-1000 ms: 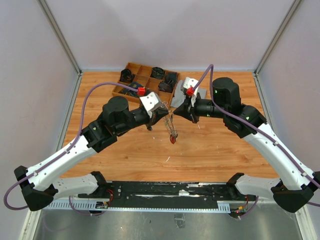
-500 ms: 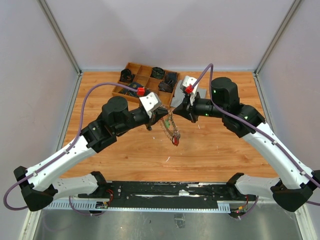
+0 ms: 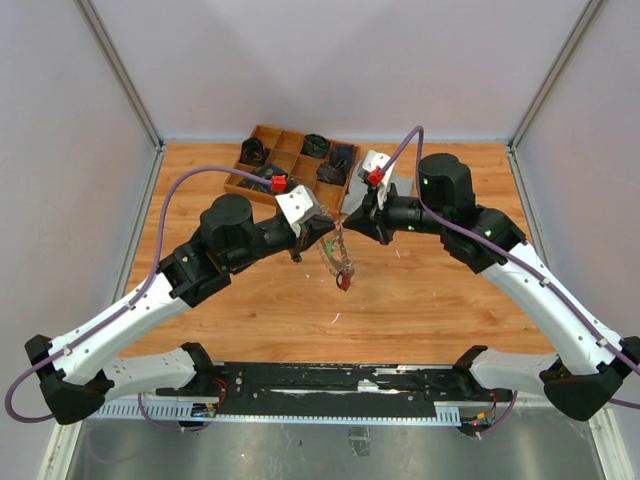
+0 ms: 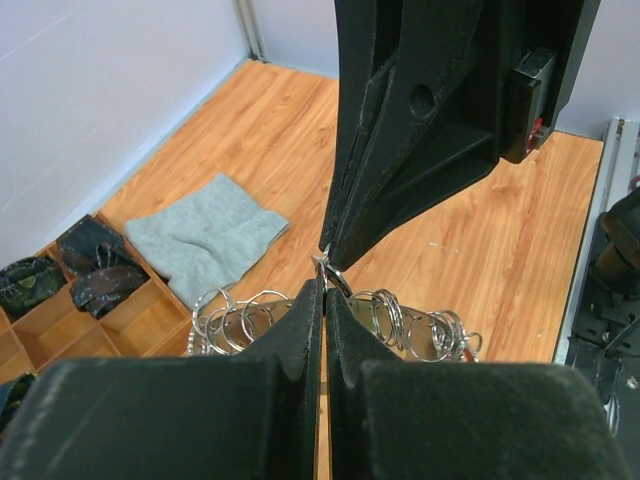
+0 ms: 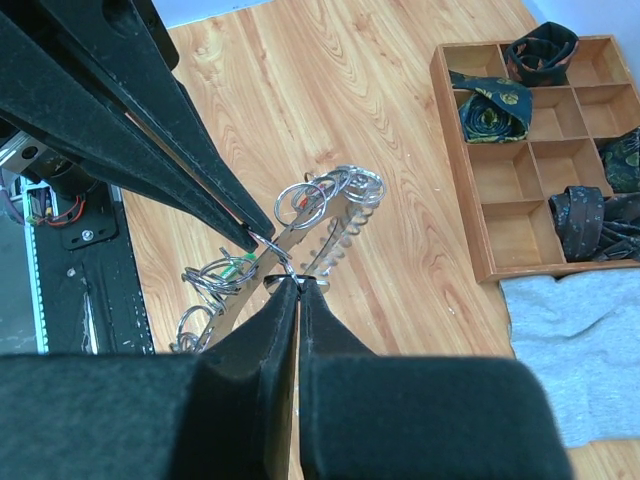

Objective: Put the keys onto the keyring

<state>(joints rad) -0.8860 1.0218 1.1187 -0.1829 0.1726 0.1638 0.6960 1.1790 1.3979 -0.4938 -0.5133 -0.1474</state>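
Now: my left fingers [image 4: 303, 325] and right fingers [image 5: 275, 322] both pinch the keyring [image 3: 339, 262] tip-to-tip from opposite sides; its long axis trails nearward, above the worktop [image 3: 450, 300].

Wooden tray [image 5: 503, 172] holding dark rolled fabric [image 5: 487, 100], grey cloth [image 5: 570, 350] beside it.

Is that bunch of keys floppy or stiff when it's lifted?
Probably floppy: the bunch of keys dangles below where the left tool and right tool pinch it. Its loose linked rings would likely swing and shift. Smooth metal may slip.
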